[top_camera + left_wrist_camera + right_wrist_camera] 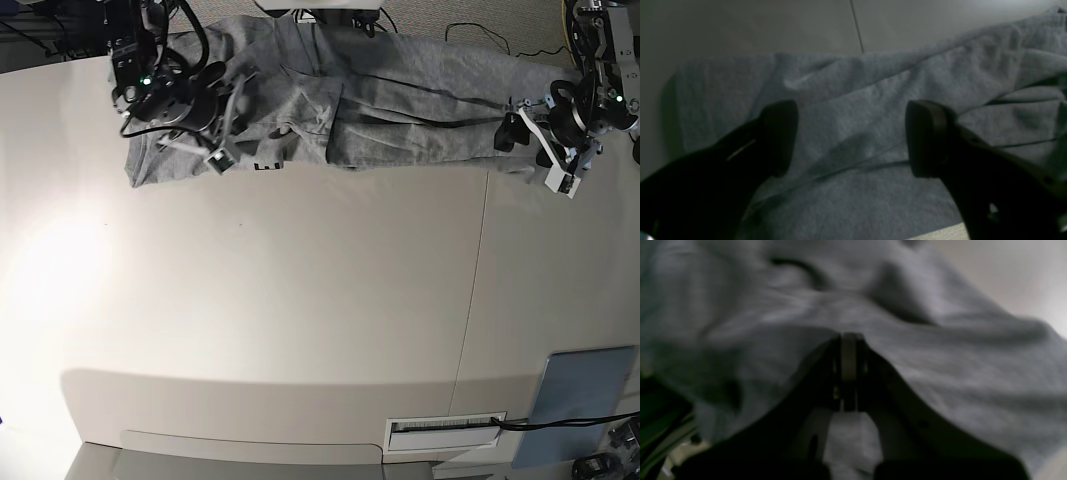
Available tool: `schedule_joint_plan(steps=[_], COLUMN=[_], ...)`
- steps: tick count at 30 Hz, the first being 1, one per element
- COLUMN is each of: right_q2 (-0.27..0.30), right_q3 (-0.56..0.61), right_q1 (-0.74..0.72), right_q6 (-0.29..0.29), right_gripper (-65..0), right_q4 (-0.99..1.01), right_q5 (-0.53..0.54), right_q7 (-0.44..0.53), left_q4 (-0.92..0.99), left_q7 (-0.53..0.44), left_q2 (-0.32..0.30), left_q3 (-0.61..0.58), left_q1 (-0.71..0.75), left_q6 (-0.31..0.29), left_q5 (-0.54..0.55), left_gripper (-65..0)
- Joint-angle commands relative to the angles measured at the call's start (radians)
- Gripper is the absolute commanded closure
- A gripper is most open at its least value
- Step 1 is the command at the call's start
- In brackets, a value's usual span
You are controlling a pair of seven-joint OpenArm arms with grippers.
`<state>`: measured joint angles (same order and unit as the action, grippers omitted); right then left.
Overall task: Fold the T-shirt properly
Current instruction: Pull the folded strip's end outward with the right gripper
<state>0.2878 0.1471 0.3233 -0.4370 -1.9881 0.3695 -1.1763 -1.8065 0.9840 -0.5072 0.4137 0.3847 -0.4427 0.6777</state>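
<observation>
The heather-grey T-shirt lies bunched in a long strip along the table's far edge, mostly plain cloth showing. My left gripper is open and hovers just over the shirt's end, one finger on each side of a fold; in the base view it is at the right. My right gripper is shut, with nothing between the fingers. In the base view it is at the shirt's left end. A small black printed letter shows on the shirt's front edge.
The white table has a seam line running front to back. A blue-grey panel and a white labelled slot sit at the front right. Cables lie behind the shirt.
</observation>
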Motion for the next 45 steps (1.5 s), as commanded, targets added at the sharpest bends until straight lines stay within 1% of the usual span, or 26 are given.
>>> schedule_joint_plan(steps=[1, 3, 5, 9, 12, 18, 20, 25, 27, 31, 33, 35, 37, 39, 42, 45], right_q2=[0.010, 0.009, 0.009, 0.011, 0.035, 0.093, 0.110, 0.148, 0.162, 0.178, 0.177, 0.178, 0.178, 0.178, 0.179, 0.183], right_q3=[-0.025, -0.068, -0.116, -0.204, -0.231, -0.233, -0.233, -0.234, -0.234, -0.234, -0.234, -0.234, -0.234, -0.234, -0.234, -0.234], right_q1=[-0.007, -0.007, -0.008, -0.031, -0.085, -0.230, -0.275, -0.361, -0.382, -0.387, -0.387, -0.387, -0.388, -0.387, -0.387, -0.387], right_q6=[0.013, 0.039, 0.050, 0.049, 0.049, 0.051, 0.061, 0.084, 0.092, 0.091, 0.091, 0.091, 0.096, 0.124, 0.128, 0.138], right_gripper=[0.0, 0.0, 0.0, 0.0, 0.0, 0.0, 0.0, 0.0, 0.0, 0.0, 0.0, 0.0, 0.0, 0.0, 0.0, 0.0], right_q4=[-0.014, -0.006, 0.021, 0.121, 0.201, 0.340, 0.387, 0.510, 0.554, 0.591, 0.589, 0.589, 0.589, 0.589, 0.589, 0.590], right_q5=[-0.018, -0.090, -0.141, -0.154, -0.154, -0.161, -0.165, -0.225, -0.232, -0.232, -0.232, -0.237, -0.286, -0.338, -0.397, -0.438], right_q7=[0.005, 0.015, 0.048, 0.101, 0.134, 0.159, 0.161, 0.197, 0.203, 0.204, 0.205, 0.220, 0.264, 0.298, 0.317, 0.325], left_q4=[-0.016, -0.016, -0.016, -0.016, -0.016, -0.016, -0.016, -0.016, -0.016, -0.033, -0.063, -0.096, -0.108, -0.102, -0.064, -0.013], left_q7=[-0.025, -0.024, -0.024, -0.035, -0.035, -0.039, -0.043, -0.042, -0.042, -0.040, -0.033, -0.003, 0.016, 0.043, 0.066, 0.063], left_q2=[-0.017, -0.017, -0.017, -0.017, -0.017, -0.017, -0.017, -0.018, -0.018, -0.020, -0.020, -0.019, -0.019, -0.019, -0.016, 0.010], left_q3=[0.008, 0.008, 0.008, 0.008, 0.008, 0.008, 0.008, 0.008, 0.008, 0.029, 0.069, 0.131, 0.195, 0.240, 0.249, 0.249], left_q1=[-0.005, -0.005, -0.005, -0.005, -0.005, -0.005, -0.005, -0.005, -0.005, -0.005, -0.005, -0.005, -0.005, -0.002, -0.002, -0.003], left_q6=[-0.004, -0.004, -0.004, -0.003, -0.003, -0.004, -0.003, -0.003, -0.003, -0.003, -0.003, -0.004, -0.018, -0.023, -0.005, 0.000], left_q5=[0.011, 0.011, 0.011, 0.011, 0.011, 0.011, 0.012, 0.018, 0.027, 0.042, 0.061, 0.099, 0.132, 0.159, 0.161, 0.169], left_gripper=[-49.8, -49.8, -49.8, -49.8, -49.8, -49.8, -49.8, -49.8, -49.8, -49.8, -49.8, -49.8, -49.8, -49.8, -49.8, -49.8])
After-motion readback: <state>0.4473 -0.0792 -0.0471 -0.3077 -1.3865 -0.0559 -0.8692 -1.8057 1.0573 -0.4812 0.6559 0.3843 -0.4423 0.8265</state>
